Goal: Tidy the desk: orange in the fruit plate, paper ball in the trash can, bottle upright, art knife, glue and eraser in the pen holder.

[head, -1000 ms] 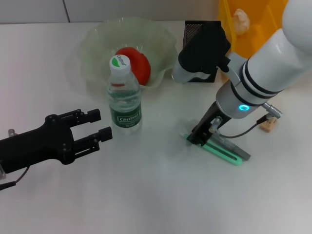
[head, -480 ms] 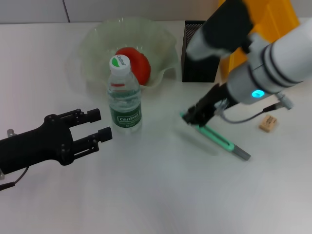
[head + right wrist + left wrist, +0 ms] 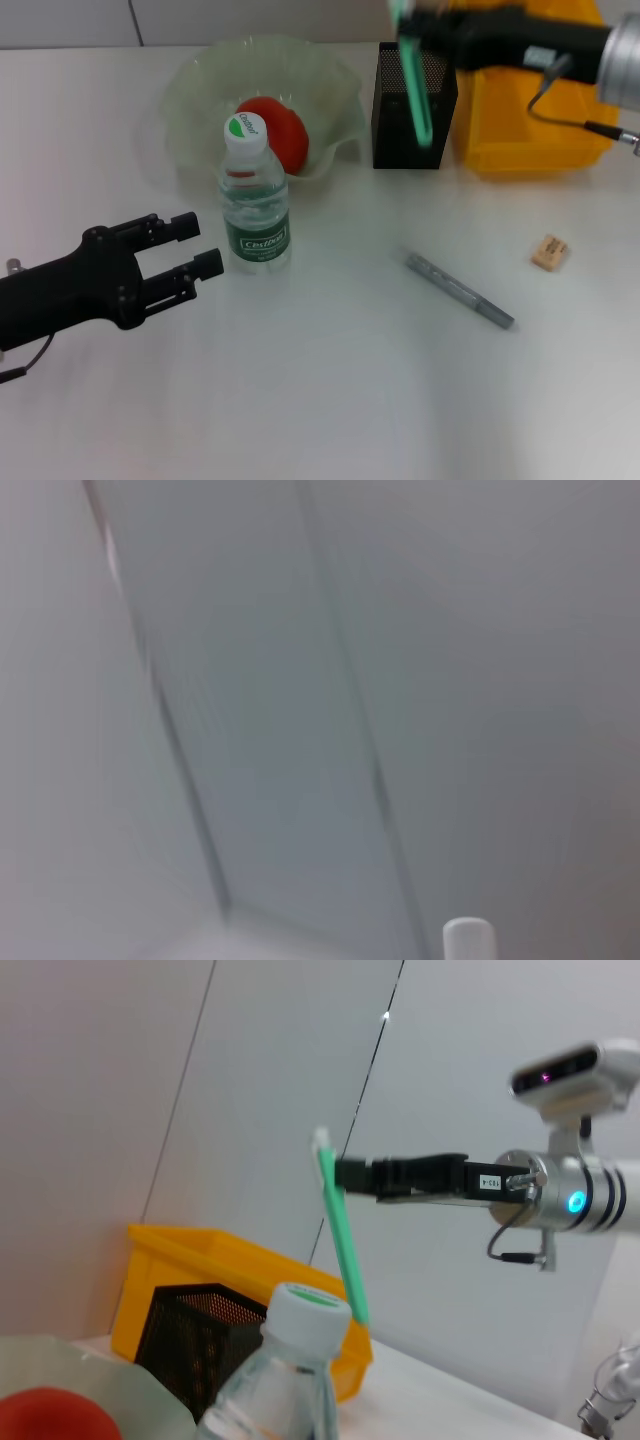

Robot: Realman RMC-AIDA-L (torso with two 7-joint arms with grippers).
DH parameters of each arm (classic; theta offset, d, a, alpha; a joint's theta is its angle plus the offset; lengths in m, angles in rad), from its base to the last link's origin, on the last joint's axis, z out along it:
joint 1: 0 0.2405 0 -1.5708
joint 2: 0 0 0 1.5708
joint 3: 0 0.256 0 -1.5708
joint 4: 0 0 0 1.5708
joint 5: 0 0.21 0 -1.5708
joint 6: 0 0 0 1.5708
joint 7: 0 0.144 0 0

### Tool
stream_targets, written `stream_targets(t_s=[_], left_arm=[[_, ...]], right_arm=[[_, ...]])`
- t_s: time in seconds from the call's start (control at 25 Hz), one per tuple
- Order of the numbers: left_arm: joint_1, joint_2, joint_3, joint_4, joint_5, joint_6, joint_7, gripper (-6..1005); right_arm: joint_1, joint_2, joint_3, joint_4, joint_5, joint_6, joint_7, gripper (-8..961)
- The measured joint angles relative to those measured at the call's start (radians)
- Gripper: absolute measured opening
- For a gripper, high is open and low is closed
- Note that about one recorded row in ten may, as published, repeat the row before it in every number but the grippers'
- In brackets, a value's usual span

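The left gripper [image 3: 190, 248] hovers low over the table [image 3: 330, 400] at the near left, its fingers spread and holding nothing, pointing toward the bottle [image 3: 253, 200]. The bottle stands upright just beside those fingertips, white cap with a green mark on top, and it also fills the lower middle of the left wrist view. Behind it sits the pale green fruit plate [image 3: 190, 85] with the orange [image 3: 275, 130] lying inside, partly hidden by the bottle cap.

Further right, at the back of the table, stands the black mesh pen holder [image 3: 440, 110], touching or just beside the yellow trash can [image 3: 530, 120]. The right gripper [image 3: 412, 22] is raised higher than the holder, clamped on the upper end of the green art knife [image 3: 417, 95]. The knife hangs nearly upright, slightly tilted, with its lower end in front of the holder; the left wrist view shows it held in the air rather than resting in the holder.

On the table in front of the holder lies a grey glue stick [image 3: 460, 290], slanted, well apart from both grippers. The tan eraser [image 3: 551, 251] lies to its right, near the table's edge of view, below the can.
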Motion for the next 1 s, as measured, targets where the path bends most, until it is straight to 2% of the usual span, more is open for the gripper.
stream_targets(t_s=[0.04,0.16,0.2,0.24,0.32,0.36,0.4,0.44,0.6,1.0], left_arm=[[0.000,0.000,0.000,0.000,0.000,0.000,0.000,604],[-0.001,-0.001,-0.003,0.000,0.000,0.000,0.000,604],[-0.005,-0.006,-0.025,0.000,-0.001,0.007,0.001,604],[-0.005,-0.006,-0.025,0.000,-0.001,0.007,0.001,604],[-0.005,-0.006,-0.025,0.000,-0.001,0.007,0.001,604],[-0.005,-0.006,-0.025,0.000,-0.001,0.007,0.001,604],[-0.006,-0.007,-0.036,0.000,-0.003,0.016,0.009,604],[0.001,-0.014,-0.048,-0.001,-0.003,0.017,0.032,604],[0.005,-0.016,-0.051,-0.002,-0.003,0.017,0.039,604],[-0.004,-0.020,-0.074,-0.002,-0.002,0.016,0.063,604]], right_arm=[[0.000,0.000,0.000,0.000,0.000,0.000,0.000,165],[0.034,-0.001,0.031,0.228,0.321,-0.048,-0.316,165],[0.064,-0.003,0.035,0.360,0.467,-0.087,-0.484,165],[0.064,-0.003,0.035,0.360,0.467,-0.087,-0.484,165],[0.104,0.000,0.037,0.494,0.603,-0.106,-0.635,165],[0.104,0.000,0.037,0.494,0.603,-0.106,-0.635,165],[0.137,0.001,0.033,0.566,0.666,-0.107,-0.684,165],[0.137,0.001,0.033,0.566,0.666,-0.107,-0.684,166],[0.213,0.002,0.036,0.677,0.703,-0.049,-0.702,166],[0.259,0.001,0.023,0.704,0.700,0.084,-0.652,166]])
